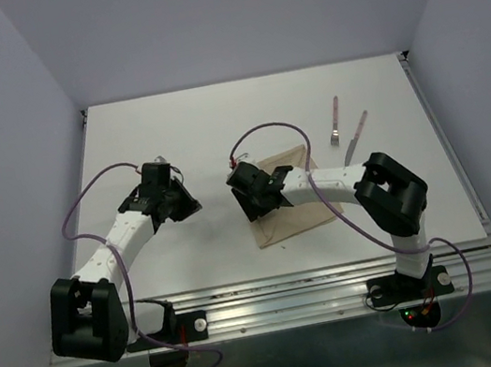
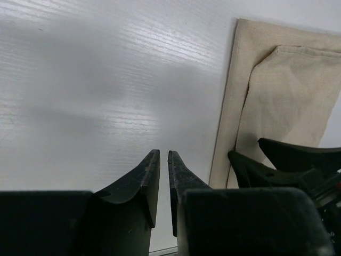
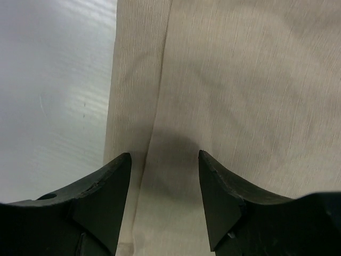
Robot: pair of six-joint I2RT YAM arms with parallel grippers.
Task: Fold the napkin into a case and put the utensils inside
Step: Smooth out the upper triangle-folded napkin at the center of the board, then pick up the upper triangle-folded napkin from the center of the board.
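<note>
The tan napkin (image 1: 297,216) lies folded on the white table, with a narrower upper layer over a wider lower one (image 2: 277,90). My right gripper (image 1: 251,201) hovers open just above the napkin's left part, its jaws straddling the edge of the upper layer (image 3: 164,158). It holds nothing. My left gripper (image 1: 188,205) is shut and empty over bare table, left of the napkin (image 2: 164,154). The fork (image 1: 336,122) and the knife (image 1: 356,137), both with pinkish-red handles, lie side by side beyond the napkin's far right corner.
The right gripper's black fingers (image 2: 282,160) show at the right of the left wrist view, over the napkin. White walls enclose the table on three sides. A metal rail (image 1: 285,302) runs along the near edge.
</note>
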